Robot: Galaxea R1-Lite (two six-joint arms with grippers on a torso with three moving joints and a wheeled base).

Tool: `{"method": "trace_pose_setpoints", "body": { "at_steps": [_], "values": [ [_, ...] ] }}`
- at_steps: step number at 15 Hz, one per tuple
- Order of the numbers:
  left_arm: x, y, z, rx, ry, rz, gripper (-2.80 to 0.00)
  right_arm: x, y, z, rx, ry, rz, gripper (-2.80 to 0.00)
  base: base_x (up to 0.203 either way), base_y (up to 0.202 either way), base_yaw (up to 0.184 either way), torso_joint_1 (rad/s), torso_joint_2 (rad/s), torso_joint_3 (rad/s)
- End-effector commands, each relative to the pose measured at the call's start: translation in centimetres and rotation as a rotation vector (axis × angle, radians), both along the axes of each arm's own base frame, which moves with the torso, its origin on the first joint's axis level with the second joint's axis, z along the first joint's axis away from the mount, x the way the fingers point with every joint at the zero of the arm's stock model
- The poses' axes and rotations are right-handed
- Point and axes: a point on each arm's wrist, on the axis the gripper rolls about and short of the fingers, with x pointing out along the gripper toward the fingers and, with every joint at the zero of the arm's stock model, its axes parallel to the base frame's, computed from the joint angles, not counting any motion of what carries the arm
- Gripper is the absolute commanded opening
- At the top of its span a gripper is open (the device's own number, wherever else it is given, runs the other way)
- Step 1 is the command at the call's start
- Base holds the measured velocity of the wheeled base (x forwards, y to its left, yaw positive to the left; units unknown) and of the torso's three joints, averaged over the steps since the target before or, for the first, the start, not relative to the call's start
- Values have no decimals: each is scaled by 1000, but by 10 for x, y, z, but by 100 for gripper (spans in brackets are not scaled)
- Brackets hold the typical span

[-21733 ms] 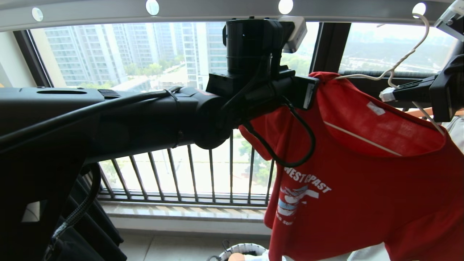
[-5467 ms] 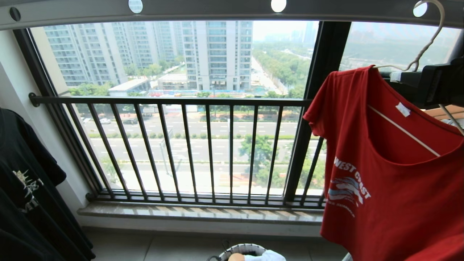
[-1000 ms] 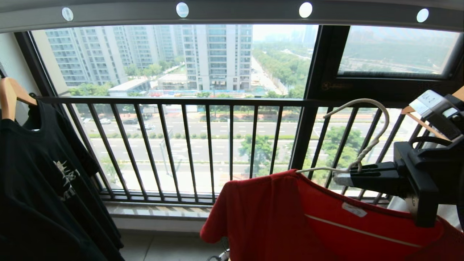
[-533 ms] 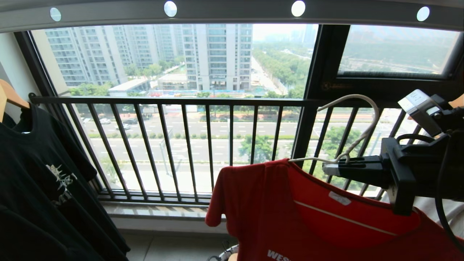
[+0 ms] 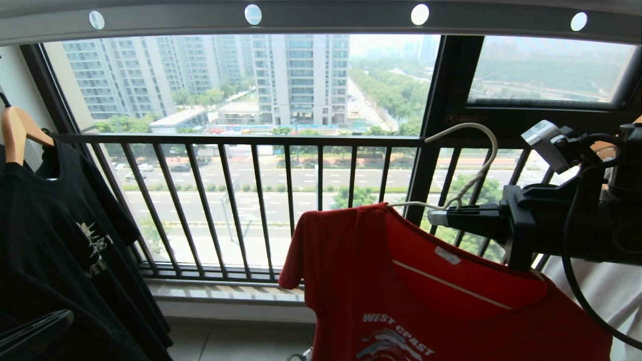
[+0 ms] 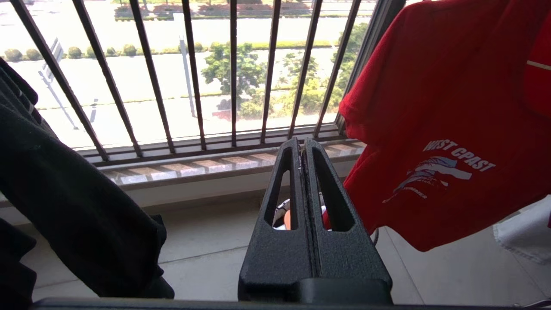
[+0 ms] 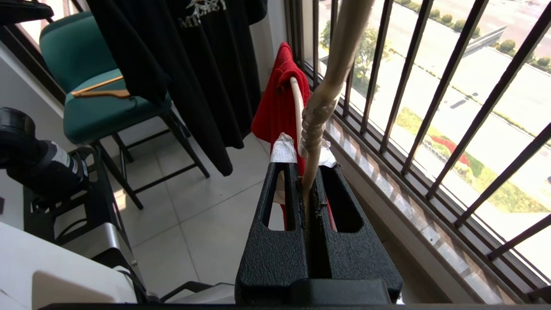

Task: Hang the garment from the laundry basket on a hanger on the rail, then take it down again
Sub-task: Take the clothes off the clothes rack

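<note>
The garment (image 5: 401, 301), a red T-shirt with white lettering, hangs on the pale wire hanger (image 5: 471, 170). My right gripper (image 5: 436, 218) is shut on the hanger's twisted neck (image 7: 316, 116), below its hook. The hook hangs free in front of the window, well below the grey rail (image 5: 321, 17) with its round holes. In the right wrist view the shirt (image 7: 280, 103) drapes beyond the right gripper (image 7: 308, 165). My left gripper (image 6: 302, 144) is shut and empty, low at the left of the shirt (image 6: 439, 120). The laundry basket (image 6: 280, 211) shows only through the finger slots.
A black T-shirt (image 5: 60, 240) hangs on a wooden hanger (image 5: 15, 135) at the left. The black barred window railing (image 5: 251, 200) runs behind everything. White cloth (image 5: 602, 291) hangs at the right. A green chair (image 7: 86, 86) holding a wooden hanger stands on the tiled floor.
The hanger, hooked on the rail several seconds ago, is off it. Over the last second my right gripper carried hanger and shirt leftward and a little up; the left arm's tip came into view low left.
</note>
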Motion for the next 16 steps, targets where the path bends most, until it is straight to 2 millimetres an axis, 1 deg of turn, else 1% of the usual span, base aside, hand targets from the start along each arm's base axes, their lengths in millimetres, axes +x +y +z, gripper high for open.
{"method": "trace_pose_setpoints", "body": {
  "at_steps": [1,2,4,6,7,9,10,12,14,15,16],
  "values": [
    [65,-14,7,-6,195,-138,-280,11,4,-10,-6,39,3,-280,0,0,0,0,0,0],
    [83,-26,12,-5,222,-219,-280,15,5,-13,-11,53,4,-280,0,0,0,0,0,0],
    [119,-58,18,3,278,-361,-280,21,7,-18,-18,72,-1,-280,0,0,0,0,0,0],
    [148,-94,19,3,334,-471,-280,28,8,-22,-37,78,-59,-280,0,0,0,0,0,0],
    [159,-112,17,6,358,-514,-280,31,8,-23,-46,80,-86,-280,0,0,0,0,0,0],
    [171,-143,16,17,376,-591,-280,35,9,-25,-50,87,-91,-280,0,0,0,0,0,0],
    [174,-154,17,25,376,-602,-280,34,11,-25,-50,86,-87,-280,0,0,0,0,0,0],
    [178,-168,5,59,411,-576,-280,35,14,-27,-46,103,-83,-280,0,0,0,0,0,0],
    [174,-177,3,89,403,-524,-280,34,18,-26,-29,105,-77,-280,0,0,0,0,0,0],
    [170,-182,4,98,394,-487,0,34,20,-25,-24,93,-75,-280,0,0,0,0,0,0],
    [169,-189,5,106,383,-448,0,33,23,-25,-21,96,-82,-280,0,0,0,0,0,0]
  ]
}}
